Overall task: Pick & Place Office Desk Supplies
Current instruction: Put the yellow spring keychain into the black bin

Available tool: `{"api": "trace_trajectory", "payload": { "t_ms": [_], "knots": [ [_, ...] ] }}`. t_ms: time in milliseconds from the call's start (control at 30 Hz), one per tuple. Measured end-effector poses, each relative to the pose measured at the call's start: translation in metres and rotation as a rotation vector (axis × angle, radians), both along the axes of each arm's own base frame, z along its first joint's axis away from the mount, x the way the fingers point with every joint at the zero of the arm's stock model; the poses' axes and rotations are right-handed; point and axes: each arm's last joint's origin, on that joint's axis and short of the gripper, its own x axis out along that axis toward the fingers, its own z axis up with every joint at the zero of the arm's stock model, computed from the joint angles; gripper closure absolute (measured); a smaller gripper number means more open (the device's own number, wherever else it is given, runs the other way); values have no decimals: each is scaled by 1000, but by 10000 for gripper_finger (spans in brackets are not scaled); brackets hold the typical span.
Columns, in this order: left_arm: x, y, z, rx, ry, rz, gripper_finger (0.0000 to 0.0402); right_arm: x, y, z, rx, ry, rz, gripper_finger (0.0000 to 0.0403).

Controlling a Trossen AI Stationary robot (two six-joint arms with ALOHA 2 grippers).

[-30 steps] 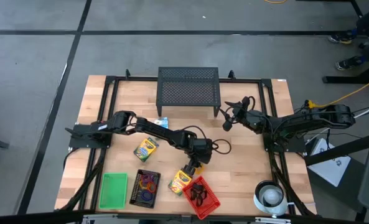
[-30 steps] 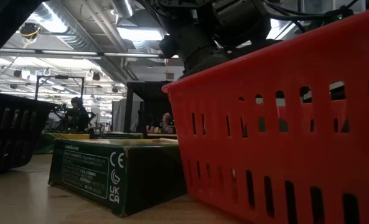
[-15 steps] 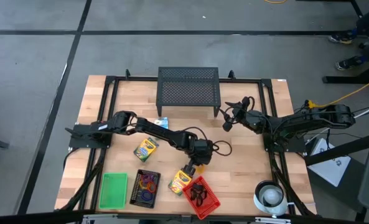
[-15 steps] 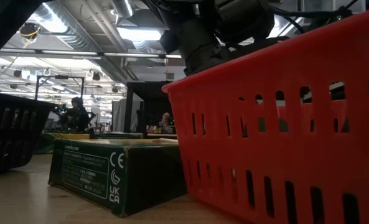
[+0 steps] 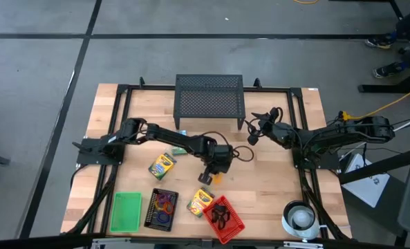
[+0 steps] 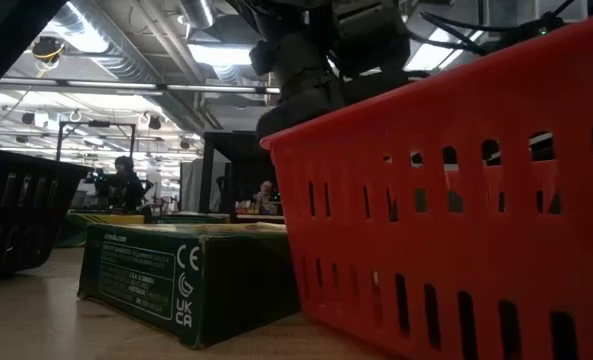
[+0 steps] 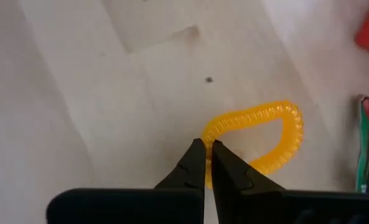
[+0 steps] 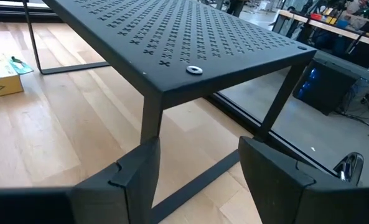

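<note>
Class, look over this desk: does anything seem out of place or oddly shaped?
The yellow ring is squashed into a lopsided loop, pinched in the shut left gripper above the table. Other rings sit in a black tray.

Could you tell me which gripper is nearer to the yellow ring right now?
Left. The left gripper is shut on the yellow ring at mid-table; the right gripper waits apart, by the mesh stand.

The left hand is now pulled back from the crayon box beside the red basket, toward the middle of the table. Its fingers, apart a moment ago, are now pinched together on a yellow ring.
</note>
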Motion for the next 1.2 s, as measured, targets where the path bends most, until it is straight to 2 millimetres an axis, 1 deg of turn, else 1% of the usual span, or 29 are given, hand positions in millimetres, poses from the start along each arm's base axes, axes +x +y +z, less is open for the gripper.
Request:
{"api": "trace_trajectory", "payload": {
  "t_ms": [167,333,400,533,600,733,800,867,967,1067,1200],
  "knots": [
    [2,8,2,-109,-18,-29,398,0,0,0,6,-1,-2,184],
    [0,9,4,-108,-7,-37,398,-1,-1,-1,12,-6,-25,184],
    [-4,11,10,-102,5,-42,398,-1,-1,-1,12,0,-27,184],
    [-14,17,31,-91,5,-35,398,-2,-3,-2,15,5,-39,184],
    [-20,20,45,-86,-5,-28,398,-2,-4,-2,15,8,-46,184],
    [-40,27,74,-80,-63,-7,398,-2,-6,-3,22,8,-58,184],
    [-53,31,83,-81,-88,28,398,-3,-6,-3,27,12,-64,184],
    [-67,34,87,-99,-118,65,398,-3,-7,-4,30,15,-63,184],
    [-90,34,86,-134,-191,120,398,-3,-7,-4,36,16,-60,184],
    [-114,30,75,-140,-199,198,398,-3,-7,-4,38,14,-61,184],
    [-141,17,63,-157,-207,272,398,-3,-7,-4,38,15,-61,184]
  ]
}}
